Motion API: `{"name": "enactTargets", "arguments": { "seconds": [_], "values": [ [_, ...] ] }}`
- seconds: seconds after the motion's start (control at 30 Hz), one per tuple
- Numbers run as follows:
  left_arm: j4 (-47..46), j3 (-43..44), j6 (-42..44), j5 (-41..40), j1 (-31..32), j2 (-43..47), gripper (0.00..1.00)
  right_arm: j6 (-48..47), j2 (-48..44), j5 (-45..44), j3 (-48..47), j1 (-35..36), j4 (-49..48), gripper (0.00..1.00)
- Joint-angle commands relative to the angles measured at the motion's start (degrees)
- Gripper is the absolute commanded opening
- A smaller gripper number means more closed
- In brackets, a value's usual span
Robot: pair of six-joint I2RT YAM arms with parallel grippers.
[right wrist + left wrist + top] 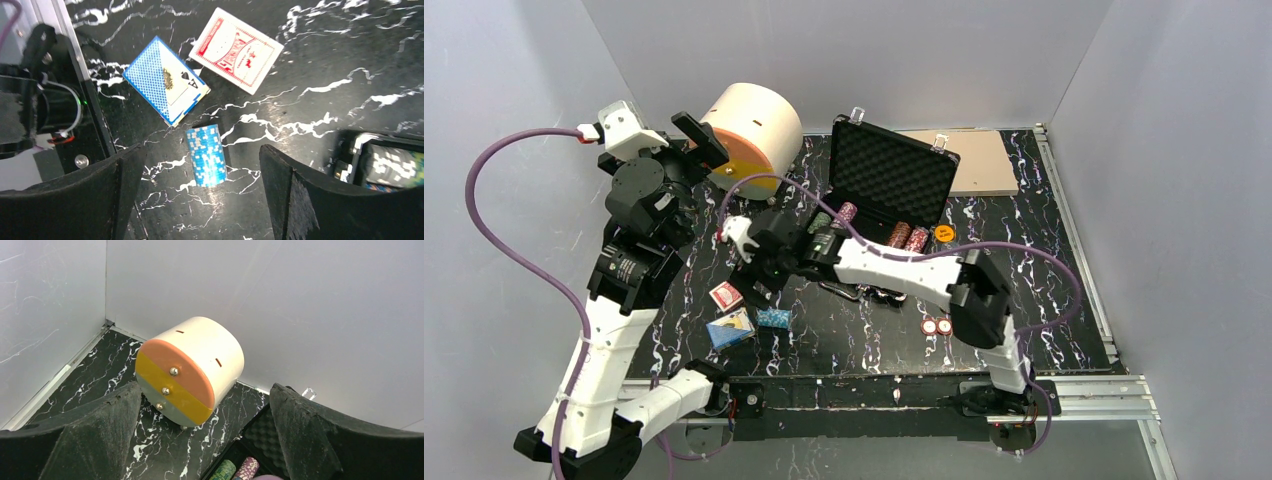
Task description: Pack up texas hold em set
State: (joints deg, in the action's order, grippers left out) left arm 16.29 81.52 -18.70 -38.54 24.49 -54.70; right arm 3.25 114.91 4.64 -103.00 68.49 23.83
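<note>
Chips were what the coming move turned on: a short roll of blue striped poker chips (pixel 205 155) lay on its side on the worktop (pixel 325 100), directly under the right pincer (pixel 198 152) and centred in the gap between its 2 widely spread fingers. The roll's long axis ran forward, away from the wrist, so it sat crosswise to the line along which the fingers would close. They would therefore meet its curved flanks rather than its flat ends (a hold that could, I judged, let loose chips fan apart). Just beyond the roll lay the blue card deck (pixel 165 80) and, farther ahead toward the right finger, the red card deck (pixel 236 50), both flat and untouched.

The left pincer (pixel 205 389) was likewise spread and empty, held high and facing the cream cylinder (pixel 200 360), well apart from the roll, so the right arm was plainly the nearer one. The open black briefcase (pixel 890 170) stood off to the right pincer's right-finger side, some chip rolls already in its tray.
</note>
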Motion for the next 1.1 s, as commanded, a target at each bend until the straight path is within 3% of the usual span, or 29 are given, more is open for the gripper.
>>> {"name": "enactTargets", "arguments": {
  "seconds": [0.0,0.1,0.43,0.87,1.07],
  "values": [
    [-1.0,1.5,0.8,-1.9,-0.1,0.7,0.98,-6.4,5.8,1.1,-7.8,1.9,9.5,0.92],
    [-0.8,1.4,0.8,-1.8,-0.1,0.9,0.98,-9.2,10.0,-1.8,-11.0,3.7,14.9,0.92],
    [0.1,1.5,-2.8,0.5,-0.1,0.9,0.98,-10.7,14.2,-8.5,-11.2,5.7,15.9,0.90],
    [2.5,3.5,-3.4,2.4,-0.1,0.0,0.98,-10.0,19.5,-9.3,-12.9,5.8,14.3,0.63],
    [2.6,3.3,-3.3,2.4,-0.1,0.0,0.98,-7.8,18.2,-10.1,-12.2,5.8,13.1,0.37]
  ]
}}
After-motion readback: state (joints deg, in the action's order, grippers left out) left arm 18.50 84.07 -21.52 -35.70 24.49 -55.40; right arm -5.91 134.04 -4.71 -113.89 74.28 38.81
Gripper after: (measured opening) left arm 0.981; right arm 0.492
